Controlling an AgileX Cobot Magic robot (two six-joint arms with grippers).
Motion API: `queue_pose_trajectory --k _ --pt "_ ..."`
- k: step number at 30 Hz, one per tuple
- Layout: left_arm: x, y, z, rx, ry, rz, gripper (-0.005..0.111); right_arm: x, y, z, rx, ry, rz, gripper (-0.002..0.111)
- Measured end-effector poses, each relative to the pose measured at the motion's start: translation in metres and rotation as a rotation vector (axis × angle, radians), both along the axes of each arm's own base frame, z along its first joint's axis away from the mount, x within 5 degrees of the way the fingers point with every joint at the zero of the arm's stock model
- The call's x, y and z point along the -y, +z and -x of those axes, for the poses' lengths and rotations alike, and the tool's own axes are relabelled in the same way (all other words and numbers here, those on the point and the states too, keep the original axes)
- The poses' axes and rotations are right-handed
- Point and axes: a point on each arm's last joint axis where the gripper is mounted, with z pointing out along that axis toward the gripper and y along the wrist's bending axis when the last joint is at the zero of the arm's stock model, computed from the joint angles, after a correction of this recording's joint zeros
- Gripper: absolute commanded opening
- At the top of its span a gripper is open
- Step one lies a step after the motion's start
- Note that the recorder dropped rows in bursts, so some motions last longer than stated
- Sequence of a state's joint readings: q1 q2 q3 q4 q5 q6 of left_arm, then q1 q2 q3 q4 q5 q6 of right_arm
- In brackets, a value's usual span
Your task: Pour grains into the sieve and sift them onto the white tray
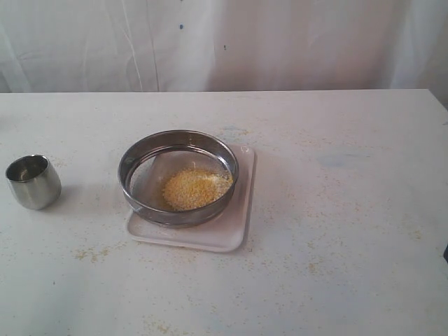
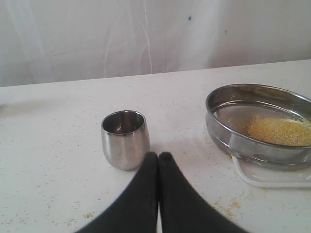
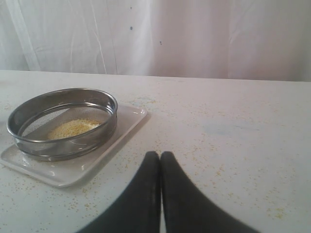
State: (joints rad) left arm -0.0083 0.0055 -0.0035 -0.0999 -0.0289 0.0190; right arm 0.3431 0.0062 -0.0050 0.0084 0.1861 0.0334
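Note:
The steel-rimmed sieve (image 1: 178, 176) rests on the white tray (image 1: 231, 231) near the table's middle. A pile of yellow grains (image 1: 194, 189) lies on its mesh, also seen in the wrist views (image 2: 279, 131) (image 3: 73, 128). A small steel cup (image 1: 33, 182) stands upright to the left, apart from the tray. My left gripper (image 2: 158, 156) is shut with nothing in it, just short of the cup (image 2: 125, 139). Off to the side of the tray (image 3: 63, 170), my right gripper (image 3: 160, 155) is shut and empty too. Only the tip of my right gripper shows in the exterior view.
Loose grains are scattered over the white tabletop (image 1: 336, 210), thickest in front of the tray (image 1: 91, 252). A white curtain (image 1: 224, 42) hangs behind the table's far edge.

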Motion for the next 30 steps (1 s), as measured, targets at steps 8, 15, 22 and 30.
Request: queue_pose_trajectory --k 8,15,22,30 --pt "0.0002 -0.0017 0.0002 -0.019 -0.005 -0.011 0.000 0.0000 0.0000 0.0000 0.000 0.000 0.000 0.000" --pt "0.0003 -0.0020 0.0002 -0.021 -0.005 -0.011 0.000 0.0000 0.0000 0.0000 0.000 0.000 0.000 0.000" --pt "0.0003 -0.0020 0.0002 -0.021 -0.005 -0.013 0.000 0.0000 0.0000 0.0000 0.000 0.000 0.000 0.000" --pt "0.0003 -0.0020 0.0002 -0.021 -0.005 -0.015 0.000 0.0000 0.0000 0.0000 0.000 0.000 0.000 0.000"
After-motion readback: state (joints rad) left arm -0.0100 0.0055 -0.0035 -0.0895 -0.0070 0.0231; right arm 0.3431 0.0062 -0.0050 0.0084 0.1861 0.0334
